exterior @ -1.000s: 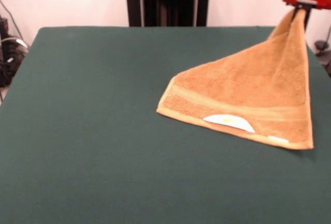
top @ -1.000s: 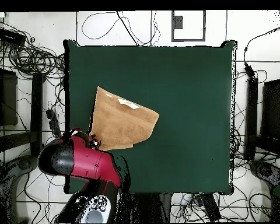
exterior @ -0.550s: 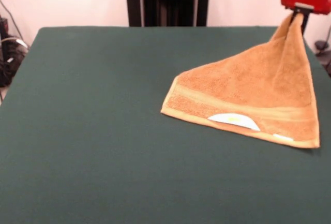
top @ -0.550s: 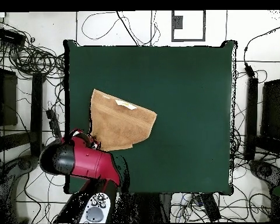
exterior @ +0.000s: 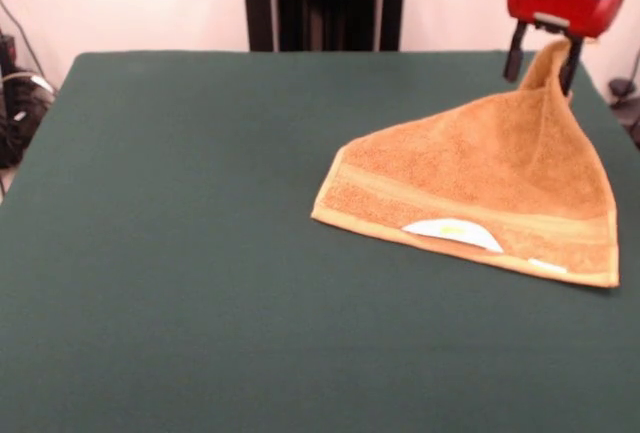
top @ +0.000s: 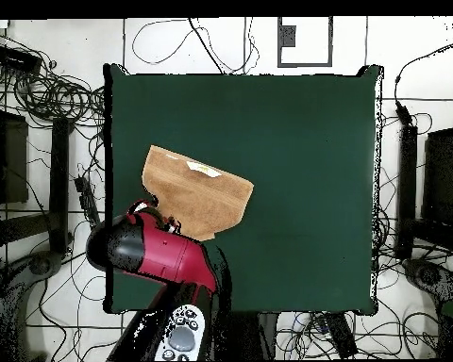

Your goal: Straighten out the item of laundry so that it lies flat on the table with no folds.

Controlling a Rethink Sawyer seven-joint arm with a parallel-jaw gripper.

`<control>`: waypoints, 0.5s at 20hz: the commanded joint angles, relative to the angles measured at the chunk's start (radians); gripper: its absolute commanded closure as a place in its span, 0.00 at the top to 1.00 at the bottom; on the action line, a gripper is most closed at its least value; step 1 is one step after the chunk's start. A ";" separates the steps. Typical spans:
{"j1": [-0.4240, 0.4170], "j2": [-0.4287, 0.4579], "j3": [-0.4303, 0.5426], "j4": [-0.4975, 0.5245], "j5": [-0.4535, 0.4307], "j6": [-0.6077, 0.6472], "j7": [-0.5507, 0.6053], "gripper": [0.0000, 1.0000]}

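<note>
The bench was a dark green, cloth-like surface with rounded corners; its near edge was cut off at the bottom of the front view. In that view the towel lay toward the bench's right edge, its near hem resting on the surface and its far corner drawn up to a peak. A paler woven band ran along just above the near hem. On the hem sat a white label with yellow print, too small to read; a second, smaller white tab showed nearer the right corner, its markings also unreadable.

At the peak, the end effector hung below a red housing, its two dark fingers standing apart on either side of the raised corner. Whether they actually pinched the cloth could not be told, since the cloth hid the contact.

From overhead, the towel lay by the bench's left edge, and the red arm covered its corner nearest the robot's base, with the end effector's dark fingers showing beside it.
</note>
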 commanded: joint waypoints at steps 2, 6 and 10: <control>0.024 0.044 0.079 0.027 0.043 -0.032 0.241 1.00; 0.015 -0.011 0.066 0.013 0.049 0.070 0.241 1.00; -0.009 -0.104 -0.004 -0.061 0.006 0.266 0.228 1.00</control>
